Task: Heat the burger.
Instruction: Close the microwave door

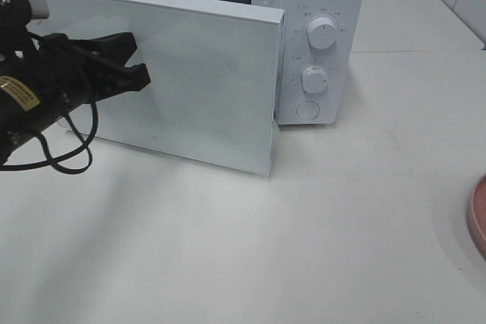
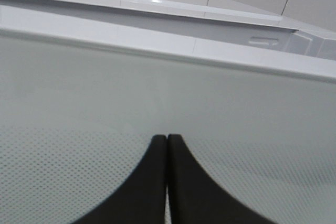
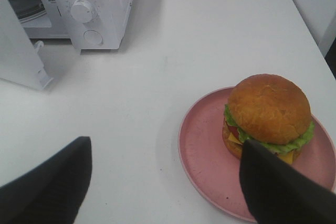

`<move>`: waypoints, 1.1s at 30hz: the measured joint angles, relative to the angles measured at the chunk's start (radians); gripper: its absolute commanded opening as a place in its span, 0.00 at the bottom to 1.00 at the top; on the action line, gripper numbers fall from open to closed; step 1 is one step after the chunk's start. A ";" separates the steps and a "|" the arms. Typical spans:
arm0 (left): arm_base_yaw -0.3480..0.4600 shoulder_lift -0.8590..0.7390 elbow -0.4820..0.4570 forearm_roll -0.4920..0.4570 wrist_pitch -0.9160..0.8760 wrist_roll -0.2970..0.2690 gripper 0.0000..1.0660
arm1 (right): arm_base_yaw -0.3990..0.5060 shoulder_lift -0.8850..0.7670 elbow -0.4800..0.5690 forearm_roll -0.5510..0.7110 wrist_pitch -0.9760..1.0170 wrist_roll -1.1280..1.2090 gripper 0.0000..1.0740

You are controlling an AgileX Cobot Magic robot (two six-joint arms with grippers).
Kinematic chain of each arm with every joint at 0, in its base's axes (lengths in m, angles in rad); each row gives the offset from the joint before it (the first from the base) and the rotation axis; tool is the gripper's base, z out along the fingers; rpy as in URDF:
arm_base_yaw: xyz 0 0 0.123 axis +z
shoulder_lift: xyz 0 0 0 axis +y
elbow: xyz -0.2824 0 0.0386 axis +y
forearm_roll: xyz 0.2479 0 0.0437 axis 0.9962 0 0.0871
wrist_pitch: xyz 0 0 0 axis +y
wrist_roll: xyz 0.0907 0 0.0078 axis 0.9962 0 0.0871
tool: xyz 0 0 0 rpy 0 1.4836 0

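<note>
Presently, the white box-shaped microwave oven (image 1: 319, 43) stands on the white tabletop (image 1: 304, 248) with its white perforated-screen door (image 1: 190, 81) swung partly open. Two round white dials (image 1: 321, 34) and a round button occupy its control panel. The black left gripper (image 1: 140, 73) is against the door's outer face; the left wrist view shows its two fingers (image 2: 152, 182) pressed together, fully closed, with nothing between them. The round hamburger with glossy golden-brown bun, green lettuce and yellow cheese (image 3: 269, 116) sits on a round pink plate (image 3: 202, 145), off-centre, well apart from the microwave. The black right gripper (image 3: 163, 182) hovers above the table near the plate, jaws spread wide, empty; one finger (image 3: 278, 187) overlaps the burger's edge in view, though contact cannot be confirmed. In the exterior high view only the plate's rim (image 1: 478, 214) shows.
</note>
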 measured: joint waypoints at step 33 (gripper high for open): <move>-0.178 0.242 -0.458 -0.149 0.227 0.126 0.00 | 0.000 0.000 0.000 0.000 0.000 0.000 0.68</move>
